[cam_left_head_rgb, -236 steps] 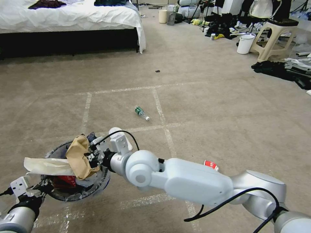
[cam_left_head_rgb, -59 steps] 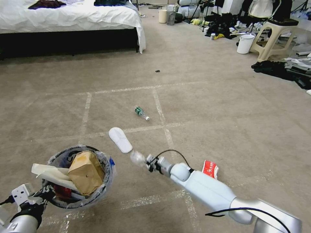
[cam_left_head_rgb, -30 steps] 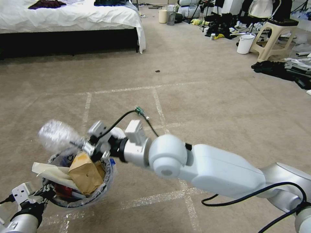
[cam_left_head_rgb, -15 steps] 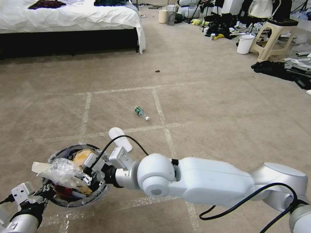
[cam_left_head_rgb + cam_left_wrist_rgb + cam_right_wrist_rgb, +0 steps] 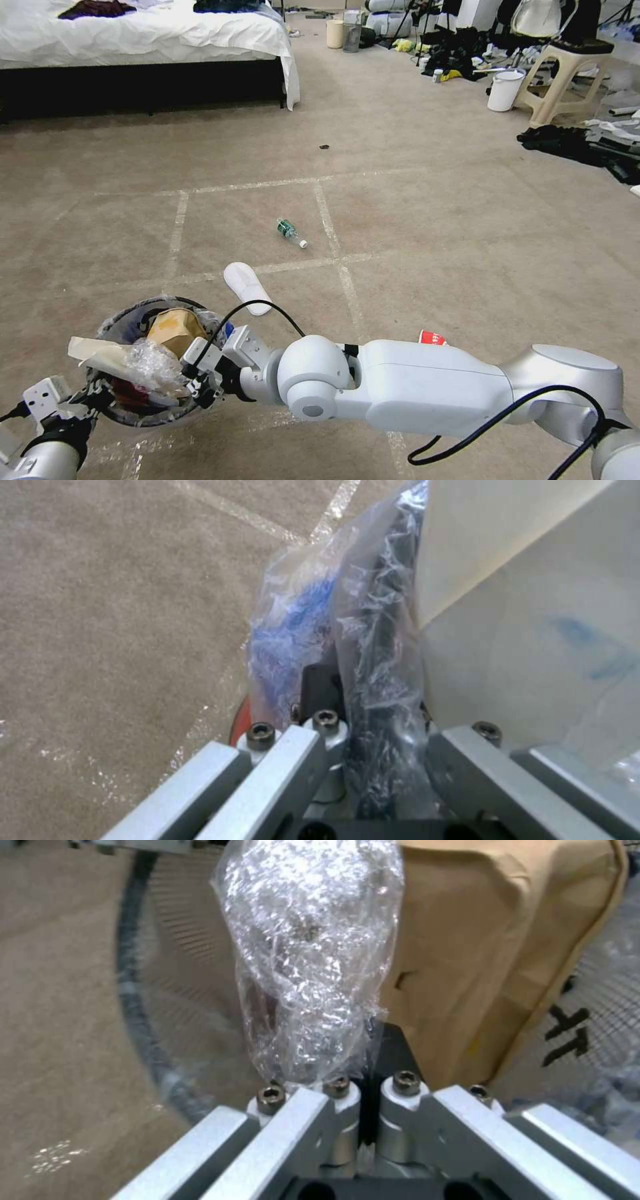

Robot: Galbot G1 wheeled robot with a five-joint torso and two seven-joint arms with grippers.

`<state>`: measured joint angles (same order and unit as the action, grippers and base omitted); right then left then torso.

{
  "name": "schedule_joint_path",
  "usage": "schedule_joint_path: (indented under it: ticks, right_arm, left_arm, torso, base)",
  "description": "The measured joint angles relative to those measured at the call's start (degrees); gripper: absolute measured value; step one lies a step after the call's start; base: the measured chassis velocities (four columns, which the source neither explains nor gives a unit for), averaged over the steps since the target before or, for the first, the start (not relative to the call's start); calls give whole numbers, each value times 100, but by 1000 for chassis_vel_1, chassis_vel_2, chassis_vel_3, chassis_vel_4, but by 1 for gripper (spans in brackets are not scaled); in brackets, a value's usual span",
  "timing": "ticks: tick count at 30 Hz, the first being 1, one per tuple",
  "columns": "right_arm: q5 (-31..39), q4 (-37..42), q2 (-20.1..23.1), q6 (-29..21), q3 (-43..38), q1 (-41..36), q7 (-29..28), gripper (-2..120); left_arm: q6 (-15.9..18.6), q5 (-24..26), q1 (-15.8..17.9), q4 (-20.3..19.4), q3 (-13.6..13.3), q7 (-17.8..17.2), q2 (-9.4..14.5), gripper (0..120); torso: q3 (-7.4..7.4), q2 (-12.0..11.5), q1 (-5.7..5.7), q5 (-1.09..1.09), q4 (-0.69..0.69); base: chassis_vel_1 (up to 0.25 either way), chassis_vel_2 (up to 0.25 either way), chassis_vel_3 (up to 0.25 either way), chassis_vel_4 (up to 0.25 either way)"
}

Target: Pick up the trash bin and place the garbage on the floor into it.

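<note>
The trash bin (image 5: 215, 360) hangs at the lower left, lined with a clear bag (image 5: 567, 1040) bearing black letters. My left gripper (image 5: 79, 400) (image 5: 390, 715) is shut on its rim (image 5: 383, 645). Inside lie a tan paper bag (image 5: 175, 329) (image 5: 493, 960) and a folded white sheet (image 5: 93, 350). My right gripper (image 5: 195, 385) (image 5: 369, 1077) is over the bin's near side, shut on a crumpled clear plastic wrapper (image 5: 150, 362) (image 5: 313, 955) that rests among the contents. On the carpet lie a white slipper sole (image 5: 247, 288), a green-labelled bottle (image 5: 291, 233) and a red paper cup (image 5: 433, 337).
A bed (image 5: 147, 40) stands at the back left. A white bucket (image 5: 505, 89), a beige stool (image 5: 567, 73) and dark clothes (image 5: 587, 147) crowd the back right. White tape lines (image 5: 333, 233) cross the open carpet ahead.
My right arm picked the clear plastic off the floor, swung it over the bin and lowered it in; in the last half second it sank a little further. The left gripper and bin stayed put.
</note>
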<state>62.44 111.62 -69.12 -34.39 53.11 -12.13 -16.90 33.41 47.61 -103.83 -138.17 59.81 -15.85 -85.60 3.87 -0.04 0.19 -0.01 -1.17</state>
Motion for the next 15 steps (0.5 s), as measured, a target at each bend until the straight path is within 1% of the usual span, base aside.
schedule_joint_path:
  ticks: [5,7,8,9,10,11,12,13,15]
  right_arm:
    - [-119,-53,7,50,-50,-42,13,1]
    - [-179,-68,13,88,-55,-46,41,11]
    - [-179,-68,13,88,-55,-46,41,11]
    - [-223,-74,7,138,-57,-52,50,16]
    - [-223,-74,7,138,-57,-52,50,16]
    - [-233,-73,1,149,-62,-53,54,20]
    - [-242,-67,-10,159,-81,-54,58,26]
    - [-242,-67,-10,159,-81,-54,58,26]
    - [-246,-35,-4,164,-99,-51,62,39]
  left_arm:
    - [-4,-23,14,27,-20,6,2,1]
    - [-5,-24,12,32,-22,9,4,1]
    - [-5,-24,12,32,-22,9,4,1]
    - [-7,-25,13,34,-26,12,4,1]
    - [-7,-25,13,34,-26,12,4,1]
    - [-7,-25,13,36,-27,12,4,1]
    - [-8,-28,12,41,-29,13,5,1]
    - [-8,-28,12,41,-29,13,5,1]
    - [-9,-31,9,41,-33,16,8,1]
  torso:
    - [0,0,0,0,0]
    - [0,0,0,0,0]
    - [0,0,0,0,0]
    - [0,0,0,0,0]
    - [0,0,0,0,0]
    - [0,0,0,0,0]
    - [0,0,0,0,0]
    - [0,0,0,0,0]
    - [0,0,0,0,0]
  base:
    - [0,0,0,0]
    - [0,0,0,0]
    - [0,0,0,0]
    - [0,0,0,0]
    - [0,0,0,0]
    - [0,0,0,0]
    - [0,0,0,0]
    - [0,0,0,0]
    - [0,0,0,0]
